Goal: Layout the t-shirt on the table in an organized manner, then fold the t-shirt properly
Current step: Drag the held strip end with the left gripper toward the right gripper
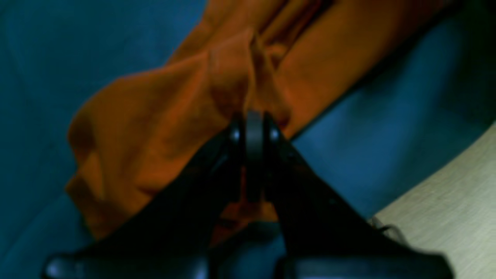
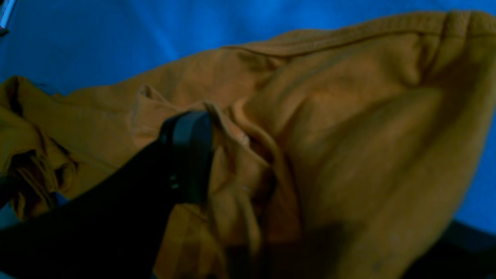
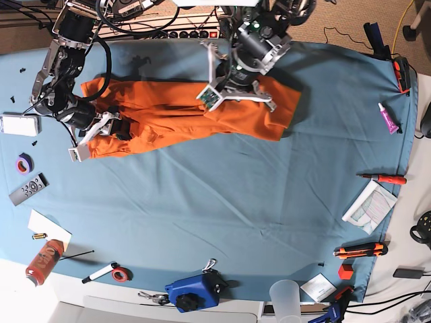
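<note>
A blue tool (image 3: 194, 292) sits at the near edge of the table (image 3: 256, 202), with a clear plastic cup (image 3: 285, 294) to its right and a marker (image 3: 101, 272) and small roll of red tape (image 3: 120, 274) to its left. An orange-red bottle (image 3: 43, 260) lies at the near left corner.

The t-shirt (image 3: 182, 111) is spread along the far part of the blue-teal cloth, stretched left to right in a long, rumpled band — not yet flat, with folds bunched at its left end.

The left gripper (image 1: 254, 128) is at the shirt's right portion, in the base view's far middle. Its jaws are pressed together on a pinched-up ridge of orange fabric, which rises into a peak between them in the left wrist view.

The right gripper (image 3: 101, 131) is at the shirt's left end. Its jaws stand wide: one black finger (image 2: 188, 155) rests on the crumpled cloth in the right wrist view, while the other is out of sight among the folds, so I cannot tell whether any fabric lies between them.

Well apart on the right side lie a red-handled screwdriver (image 3: 385, 178), a pink tube (image 3: 388, 117) and an orange utility knife (image 3: 361, 250). On the left are a purple tape roll (image 3: 25, 163) and a grey remote (image 3: 28, 189).
</note>
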